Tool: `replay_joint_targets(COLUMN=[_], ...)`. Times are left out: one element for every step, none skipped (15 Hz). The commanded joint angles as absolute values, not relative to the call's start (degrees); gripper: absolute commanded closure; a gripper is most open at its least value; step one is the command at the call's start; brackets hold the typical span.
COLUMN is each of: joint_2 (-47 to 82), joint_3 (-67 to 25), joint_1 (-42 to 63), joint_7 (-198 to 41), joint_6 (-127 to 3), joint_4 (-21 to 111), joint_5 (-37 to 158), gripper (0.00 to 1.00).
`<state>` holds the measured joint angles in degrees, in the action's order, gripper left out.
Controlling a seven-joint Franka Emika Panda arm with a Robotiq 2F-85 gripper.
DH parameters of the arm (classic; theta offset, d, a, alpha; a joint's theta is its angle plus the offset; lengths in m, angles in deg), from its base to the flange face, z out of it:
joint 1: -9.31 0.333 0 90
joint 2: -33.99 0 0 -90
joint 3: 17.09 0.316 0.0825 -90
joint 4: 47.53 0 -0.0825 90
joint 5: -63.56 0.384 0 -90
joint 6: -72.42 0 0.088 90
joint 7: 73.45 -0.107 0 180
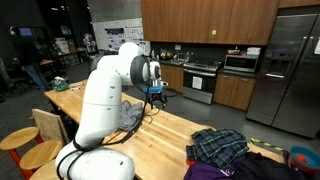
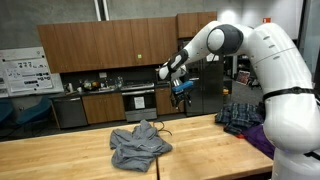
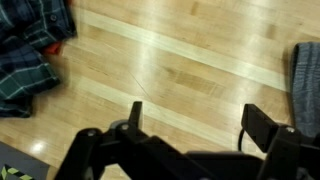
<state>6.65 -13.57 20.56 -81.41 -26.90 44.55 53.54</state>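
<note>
A grey garment (image 2: 138,146), probably a shirt, lies crumpled at lower centre on the desk (image 2: 60,155); claw (image 2: 182,94) spread, empty, above.

Dark wood cabinets (image 2: 95,45), steel fridge (image 1: 298,70), oven (image 2: 138,103), pale wooden tabletop (image 2: 50,155)

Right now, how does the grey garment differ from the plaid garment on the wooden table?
Colour: the grey garment is plain, the plaid garment is dark and checked. Place: the grey garment lies alone on bare wood; the plaid garment lies against a purple cloth near the robot's base. Shared: both are crumpled on the table, and the open tool hangs above, touching neither.
</note>
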Motion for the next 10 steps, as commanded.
replay_joint_targets(joint_2=[3.9,3.6,3.1,2.6,2.1,1.6,1.2,0.8,0.5,0.6], joint_3=[-12.1,-11.6,-11.2,-10.6,-10.0,-9.5,-9.1,-8.8,-8.6,-8.7], joint_1=[21.6,21.9,22.1,22.3,22.4,22.6,22.8,23.0,23.0,22.8], joint_7=[-77.4,-76.1,-74.9,-73.5,-71.7,-70.3,-69.4,-68.6,-67.9,-67.2], joint_6=[-20.2,-18.5,-16.9,-15.2,-13.2,-11.6,-9.7,-8.1,-6.2,-4.0], joint_4=[38.9,38.0,37.0,36.0,34.9,33.9,32.8,31.8,30.9,30.3], joint_5=[52.8,53.0,53.1,53.4,53.9,54.0,54.1,54.1,54.0,54.2], gripper=[0.00,0.00,0.00,0.00,0.00,0.00,0.00,0.00,0.00,0.00])
